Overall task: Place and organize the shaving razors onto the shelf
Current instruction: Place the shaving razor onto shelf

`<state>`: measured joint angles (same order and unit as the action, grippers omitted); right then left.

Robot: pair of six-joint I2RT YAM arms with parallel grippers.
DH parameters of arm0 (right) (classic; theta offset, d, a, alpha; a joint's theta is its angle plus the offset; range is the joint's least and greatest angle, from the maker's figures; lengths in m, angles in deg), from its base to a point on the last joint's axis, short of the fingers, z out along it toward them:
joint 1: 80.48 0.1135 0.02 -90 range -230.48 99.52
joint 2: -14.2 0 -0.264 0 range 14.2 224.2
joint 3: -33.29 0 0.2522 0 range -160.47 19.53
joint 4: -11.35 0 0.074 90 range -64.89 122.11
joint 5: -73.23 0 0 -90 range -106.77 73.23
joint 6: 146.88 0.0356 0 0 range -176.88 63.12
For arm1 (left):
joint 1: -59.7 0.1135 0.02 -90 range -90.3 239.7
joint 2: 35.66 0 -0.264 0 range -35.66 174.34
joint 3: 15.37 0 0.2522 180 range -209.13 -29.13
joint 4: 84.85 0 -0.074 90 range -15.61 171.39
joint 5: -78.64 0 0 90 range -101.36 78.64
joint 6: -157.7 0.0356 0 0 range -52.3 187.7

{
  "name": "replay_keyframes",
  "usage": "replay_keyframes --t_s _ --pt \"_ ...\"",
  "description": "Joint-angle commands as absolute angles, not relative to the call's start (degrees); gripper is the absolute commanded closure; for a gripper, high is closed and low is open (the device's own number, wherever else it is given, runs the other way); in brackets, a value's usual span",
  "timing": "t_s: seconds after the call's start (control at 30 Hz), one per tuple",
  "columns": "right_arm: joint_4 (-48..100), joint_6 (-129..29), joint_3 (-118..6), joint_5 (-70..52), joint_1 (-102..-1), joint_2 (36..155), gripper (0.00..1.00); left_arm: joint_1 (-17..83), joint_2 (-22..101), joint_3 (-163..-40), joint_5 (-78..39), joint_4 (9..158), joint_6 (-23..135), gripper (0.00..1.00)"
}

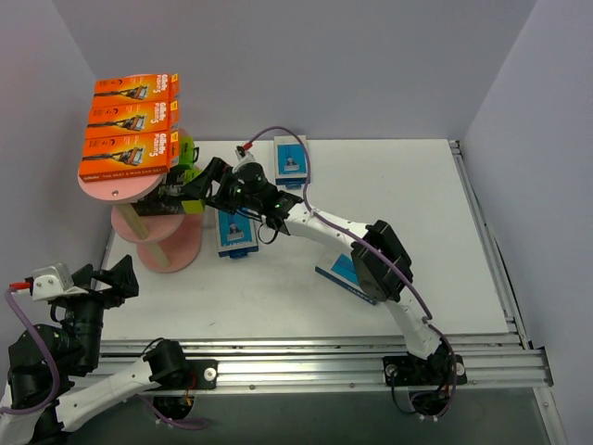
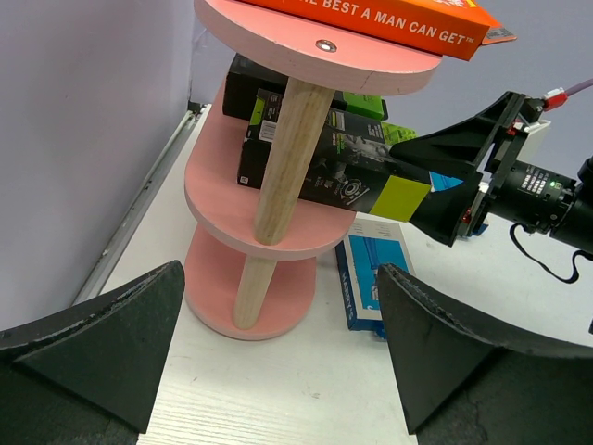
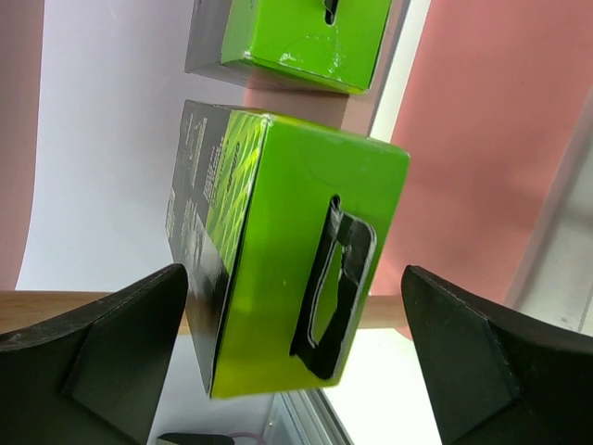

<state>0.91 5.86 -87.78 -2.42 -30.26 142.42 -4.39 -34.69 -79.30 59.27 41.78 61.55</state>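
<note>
Our right jaws stand wide, straddling a black-and-lime razor pack [image 2: 347, 167] on the shelf's [image 2: 213, 197] middle board; our left jaws gape empty near the shelf's top.

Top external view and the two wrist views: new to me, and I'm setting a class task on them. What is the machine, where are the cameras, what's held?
Left arm and right arm are robot arms bolted at the table's near edge. One camera looks from above; one rides each wrist. Orange razor packs top the pink shelf; black-and-lime packs sit on its middle board; blue packs lie on the table. Both jaws are open; the right ones flank one black-and-lime pack, gripping nothing.
</note>
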Motion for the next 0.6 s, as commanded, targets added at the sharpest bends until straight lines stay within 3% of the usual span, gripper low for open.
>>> replay_keyframes --t_s 0.0,0.3,0.57 --pt "-0.90 4.29 -85.95 -2.98 -30.99 135.41 0.05 -5.60 -36.80 -79.49 59.13 42.98 62.60 0.06" --pt "-2.31 3.59 -79.62 -3.06 -31.96 130.40 0.05 -5.60 -36.28 -79.49 59.22 42.98 62.60 0.06" --pt "-3.19 3.15 -78.91 -2.27 -31.96 129.69 0.24 -5.60 -36.10 -79.49 59.13 42.98 62.69 0.06"
